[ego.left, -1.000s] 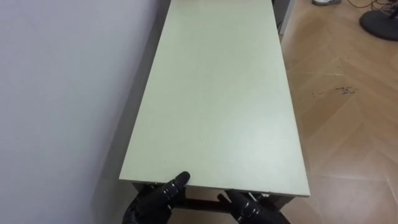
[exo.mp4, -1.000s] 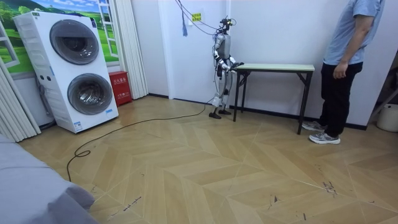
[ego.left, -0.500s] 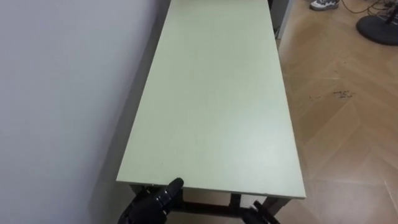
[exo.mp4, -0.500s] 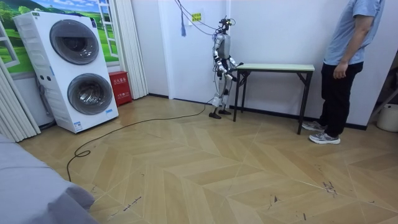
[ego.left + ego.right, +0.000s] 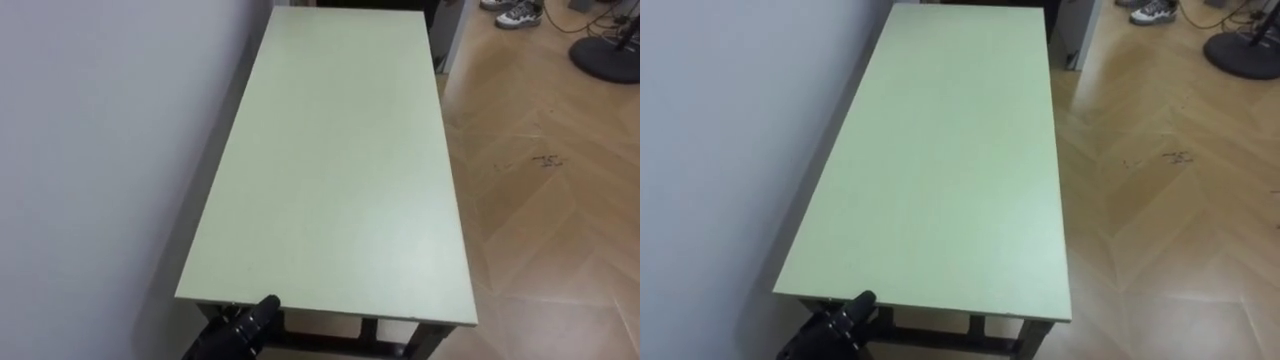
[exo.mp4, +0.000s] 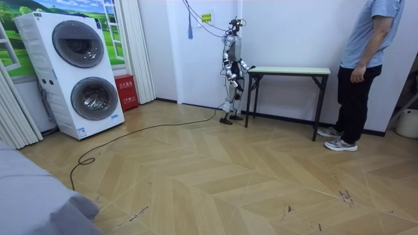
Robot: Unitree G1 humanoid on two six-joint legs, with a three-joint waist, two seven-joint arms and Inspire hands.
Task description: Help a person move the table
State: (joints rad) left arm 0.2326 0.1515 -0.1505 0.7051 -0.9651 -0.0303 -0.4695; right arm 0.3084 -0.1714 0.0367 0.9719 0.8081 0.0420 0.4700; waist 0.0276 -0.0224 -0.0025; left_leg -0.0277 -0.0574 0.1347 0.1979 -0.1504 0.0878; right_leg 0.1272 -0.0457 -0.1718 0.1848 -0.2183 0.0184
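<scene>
A long table [image 5: 330, 160] with a pale green top and dark legs stands lengthwise before me, its left side close to the white wall. In the room view I stand at the end of the table [image 6: 287, 70] on the room view's left. My left hand [image 5: 240, 325] is dark and sits just below the near edge at its left corner. My right hand [image 6: 243, 67] hangs low by my side, small and unclear. A person [image 6: 362, 62] stands by the far end with arms hanging, not touching the table. Their shoes [image 5: 515, 12] are beyond the far edge.
The white wall [image 5: 100, 150] runs along the table's left side. Wooden floor [image 5: 550, 200] lies open to the right, with a black round base [image 5: 605, 45] at the far right. A stacked washer and dryer [image 6: 85, 72] stands at the room view's left.
The eye view has shifted, so more of the table's far end shows. My left hand sits lower at the picture's bottom and my right hand has dropped out of it. Table and person have not moved.
</scene>
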